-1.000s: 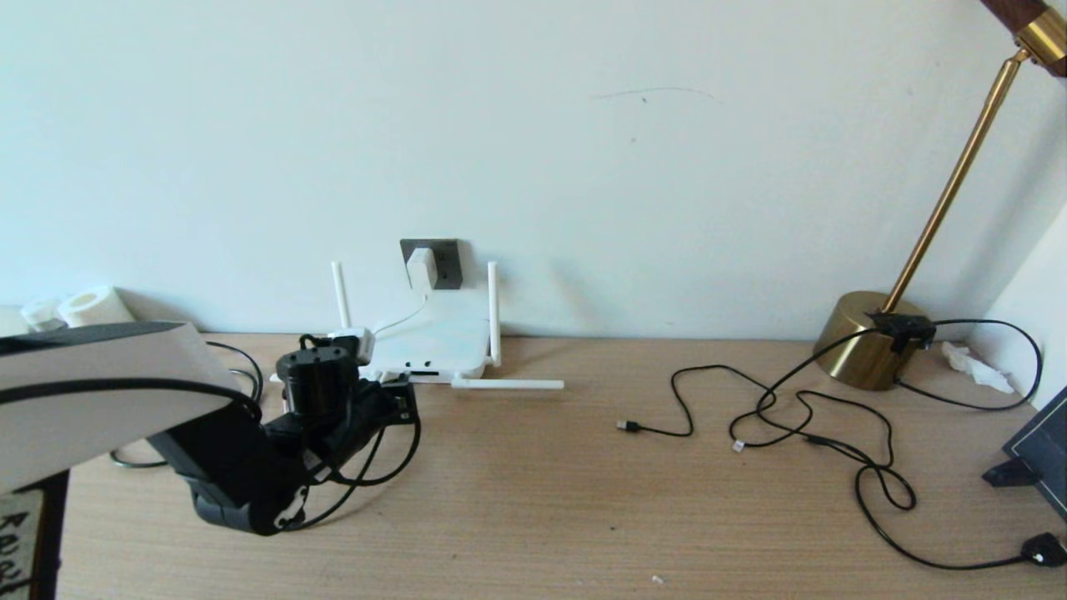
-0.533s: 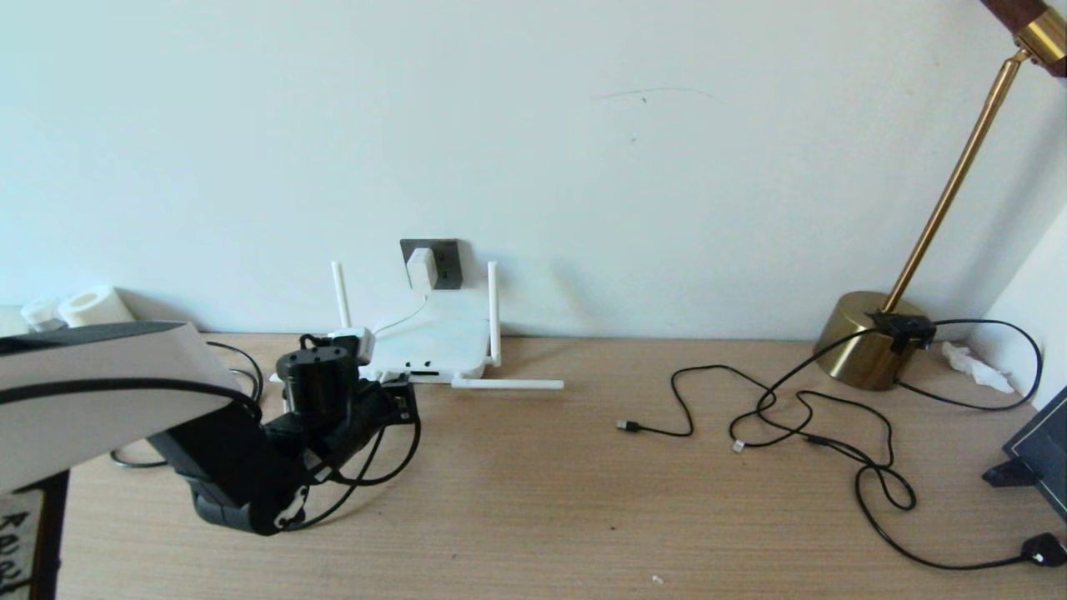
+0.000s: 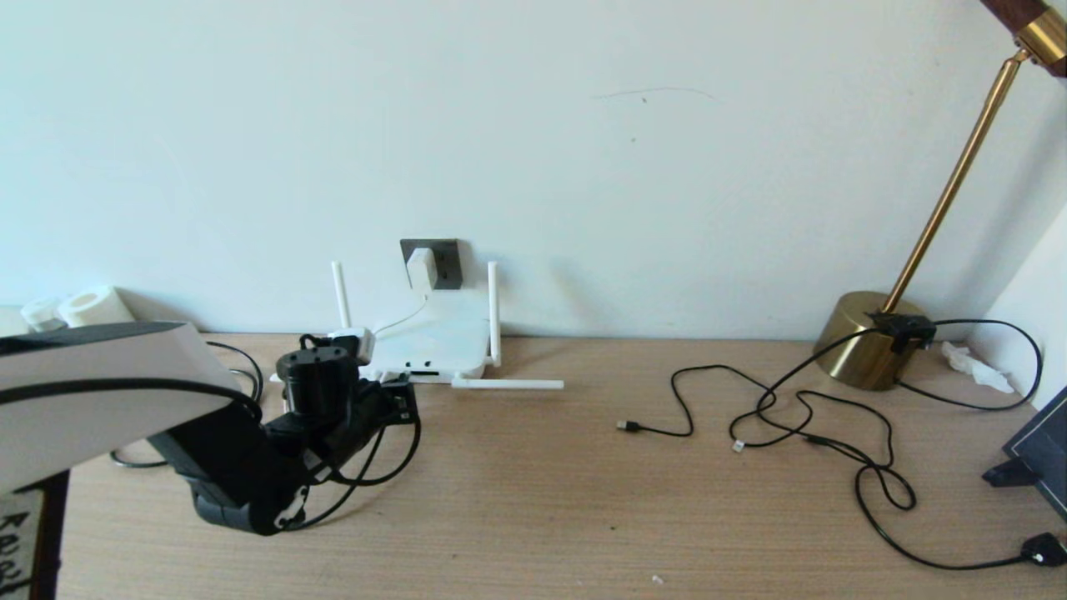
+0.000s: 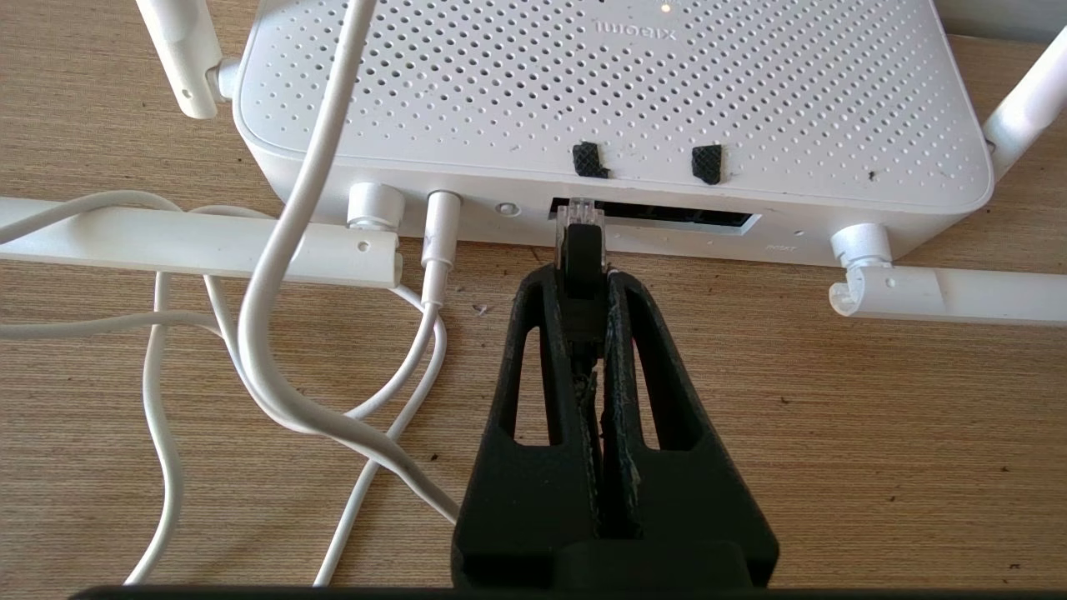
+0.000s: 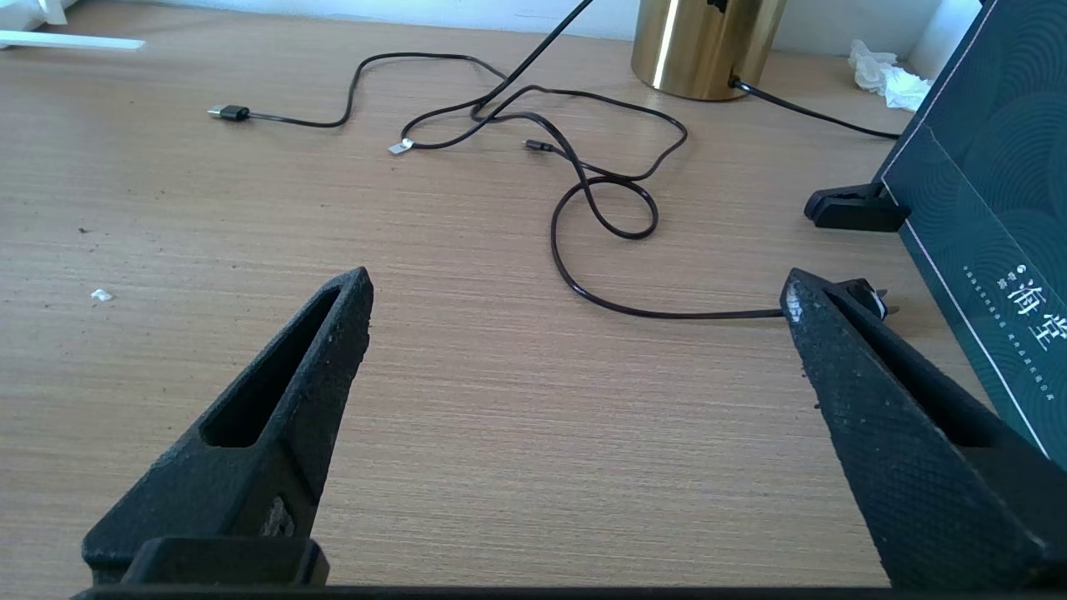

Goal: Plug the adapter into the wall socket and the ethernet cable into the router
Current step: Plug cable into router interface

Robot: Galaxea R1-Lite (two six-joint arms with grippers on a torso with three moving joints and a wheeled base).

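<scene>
The white adapter (image 3: 421, 267) sits in the dark grey wall socket (image 3: 448, 262), its thin white cord (image 4: 283, 317) running down to the router (image 3: 433, 340). My left gripper (image 4: 581, 279) is low over the desk just in front of the router's (image 4: 617, 92) front edge, shut on the black sleeve of the ethernet cable plug (image 4: 580, 250). The plug's clear tip is at the left end of the dark port slot; I cannot tell how far in it is. In the head view the left gripper (image 3: 402, 398) hides the plug. My right gripper (image 5: 575, 292) hovers open over bare desk.
A router antenna (image 3: 508, 384) lies flat on the desk to the right of the left gripper. Thin black cables (image 3: 800, 417) sprawl at the right near a brass lamp base (image 3: 867, 337) and a dark box (image 3: 1042, 450). A paper roll (image 3: 92, 304) stands far left.
</scene>
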